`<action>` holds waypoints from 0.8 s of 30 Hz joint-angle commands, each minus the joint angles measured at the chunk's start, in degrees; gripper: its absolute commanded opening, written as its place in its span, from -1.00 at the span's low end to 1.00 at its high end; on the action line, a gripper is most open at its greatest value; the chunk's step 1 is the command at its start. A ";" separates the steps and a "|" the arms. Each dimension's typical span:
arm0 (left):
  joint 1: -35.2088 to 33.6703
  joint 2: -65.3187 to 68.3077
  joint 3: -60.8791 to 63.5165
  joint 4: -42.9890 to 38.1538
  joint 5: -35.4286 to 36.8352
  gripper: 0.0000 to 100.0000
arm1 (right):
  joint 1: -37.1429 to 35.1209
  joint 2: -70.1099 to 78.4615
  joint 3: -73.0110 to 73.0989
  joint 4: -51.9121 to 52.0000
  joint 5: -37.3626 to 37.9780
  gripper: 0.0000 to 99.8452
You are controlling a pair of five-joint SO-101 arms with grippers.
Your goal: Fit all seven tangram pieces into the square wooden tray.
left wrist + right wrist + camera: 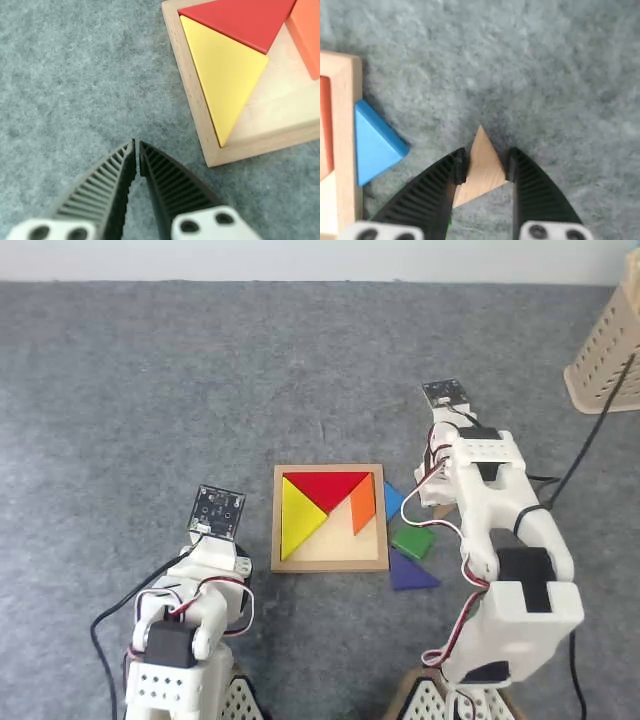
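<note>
The square wooden tray (330,562) lies mid-table and holds a red triangle (325,487), a yellow triangle (297,519) and an orange piece (363,504). Just off its right side lie a blue triangle (393,500), a green square (412,541) and a purple triangle (410,573). My right gripper (485,157) is shut on a small plain-wood triangle (482,172) on the carpet, to the right of the blue triangle (375,142). My left gripper (136,146) is shut and holds nothing, low over the carpet beside the tray's near left corner (212,157).
A beige perforated stand (608,345) sits at the far right edge with a black cable (590,440) running down from it. Grey carpet (150,390) stretches wide behind and left of the tray.
</note>
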 commanded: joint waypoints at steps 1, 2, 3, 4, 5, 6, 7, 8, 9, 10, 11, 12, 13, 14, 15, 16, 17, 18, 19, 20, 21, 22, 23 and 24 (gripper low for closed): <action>-0.09 -1.23 -1.10 0.35 0.35 -0.98 | 1.10 -3.56 -2.99 3.82 -0.35 -0.69; -0.09 -1.23 -1.10 0.35 0.35 -0.98 | 1.10 -5.14 -3.43 4.62 -0.44 -0.66; -0.09 -1.23 -1.10 0.35 0.35 -0.98 | 1.01 -6.81 -3.60 5.23 -0.53 -0.63; -0.09 -1.23 -1.10 0.35 0.35 -0.98 | 0.92 -8.84 -3.60 5.67 -0.53 -0.62; -0.09 -1.23 -1.10 0.35 0.35 -0.98 | 0.57 -10.95 -3.52 6.29 -0.53 -0.62; -0.09 -1.23 -1.10 0.35 0.35 -0.98 | 0.04 -12.88 -3.16 7.08 -0.26 -0.62; -0.09 -1.23 -1.10 0.35 0.35 -0.98 | -0.40 -14.99 -2.11 7.16 -0.18 -0.62; -0.09 -1.23 -1.10 0.35 0.35 -0.98 | -1.19 -17.01 -0.62 6.90 -0.18 -0.62; -0.09 -1.23 -1.10 0.35 0.35 -0.98 | -2.33 -18.95 1.41 6.20 -0.09 -0.62; -0.09 -1.23 -1.10 0.35 0.35 -0.98 | -3.47 -20.53 3.78 5.14 0.00 -0.62; -0.09 -1.23 -1.10 0.35 0.35 -0.98 | -4.62 -21.93 6.24 4.00 0.09 -0.62; -0.09 -1.23 -1.10 0.35 0.35 -0.98 | -5.67 -23.08 8.62 3.12 0.53 -0.62; -0.09 -1.23 -1.10 0.35 0.35 -0.98 | -6.11 -23.43 10.64 2.33 1.32 -0.62; -0.09 -1.23 -1.10 0.35 0.35 -0.98 | -6.29 -23.34 12.13 1.54 1.67 -0.62; -0.09 -1.23 -1.10 0.35 0.35 -0.98 | -6.29 -22.64 12.84 0.75 1.85 -0.62; -0.09 -1.23 -1.10 0.35 0.35 -0.98 | -6.20 -21.67 12.92 0.40 2.02 -0.62; -0.09 -1.23 -1.10 0.35 0.35 -0.98 | -5.85 -20.44 12.40 0.40 2.02 -0.62; -0.09 -1.23 -1.10 0.35 0.35 -0.98 | -5.49 -18.86 11.43 0.57 1.93 -0.62; -0.09 -1.23 -1.10 0.35 0.35 -0.98 | -5.05 -17.01 10.46 0.57 1.93 -0.62; -0.09 -1.23 -1.10 0.35 0.35 -0.98 | -4.79 -14.99 9.67 0.66 1.93 -0.62; -0.09 -1.23 -1.10 0.35 0.35 -0.98 | -4.26 -12.88 8.79 0.66 1.93 -0.62; -0.09 -1.23 -1.10 0.35 0.35 -0.98 | -3.82 -10.77 7.74 0.66 1.93 -0.62; -0.09 -1.23 -1.10 0.35 0.35 -0.98 | -3.38 -8.75 6.51 0.66 1.93 -0.62; 0.00 -1.23 -1.10 0.35 0.35 -0.98 | -2.68 -6.73 5.27 0.75 1.93 -0.62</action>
